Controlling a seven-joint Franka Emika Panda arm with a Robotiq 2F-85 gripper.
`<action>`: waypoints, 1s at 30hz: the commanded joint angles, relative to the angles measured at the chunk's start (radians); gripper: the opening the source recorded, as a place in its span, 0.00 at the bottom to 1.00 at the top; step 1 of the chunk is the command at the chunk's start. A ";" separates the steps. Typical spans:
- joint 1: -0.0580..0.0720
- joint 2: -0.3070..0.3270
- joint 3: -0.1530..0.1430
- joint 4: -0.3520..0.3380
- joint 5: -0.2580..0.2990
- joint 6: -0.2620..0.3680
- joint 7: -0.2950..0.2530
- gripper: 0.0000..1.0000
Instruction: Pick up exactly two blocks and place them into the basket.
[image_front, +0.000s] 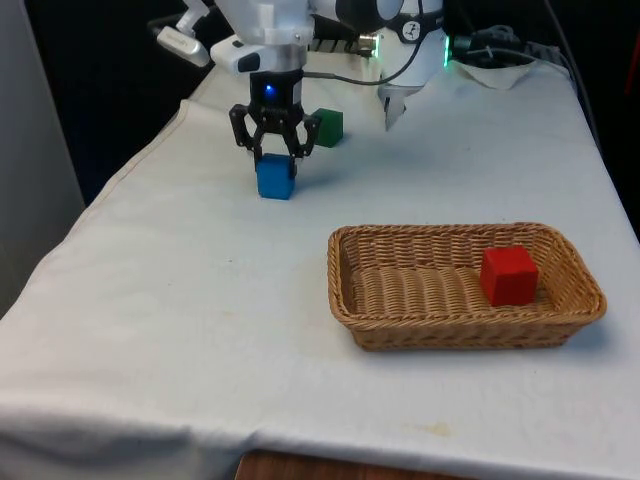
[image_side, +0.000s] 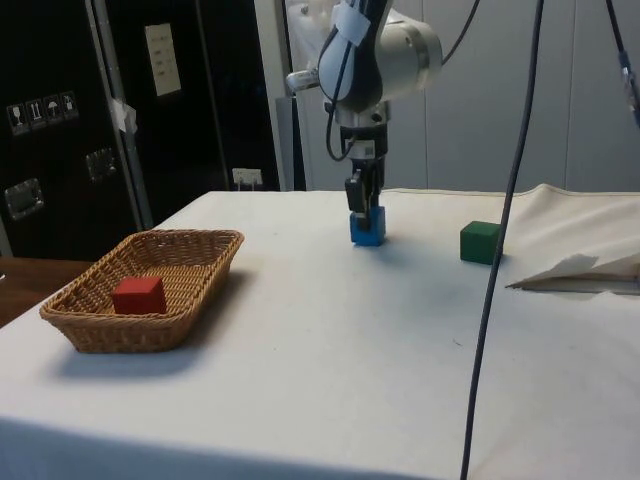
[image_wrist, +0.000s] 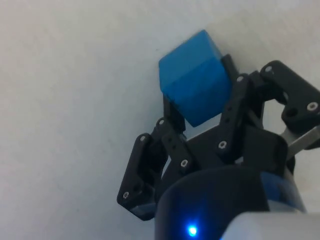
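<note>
Between gripper (image_front: 275, 156) fingers, blue block (image_front: 275, 177) (top hidden)

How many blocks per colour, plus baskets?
Red block: 1, in the basket
Blue block: 1, between the fingers of the gripper
Green block: 1, on the cloth
Basket: 1
Total: 4 things, 3 of them blocks
</note>
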 joint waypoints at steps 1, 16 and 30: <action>0.018 -0.016 -0.014 0.004 -0.016 -0.015 0.019 0.02; 0.043 -0.086 -0.007 0.080 -0.089 -0.114 0.104 0.02; 0.046 -0.093 -0.002 0.209 -0.085 -0.234 0.102 0.02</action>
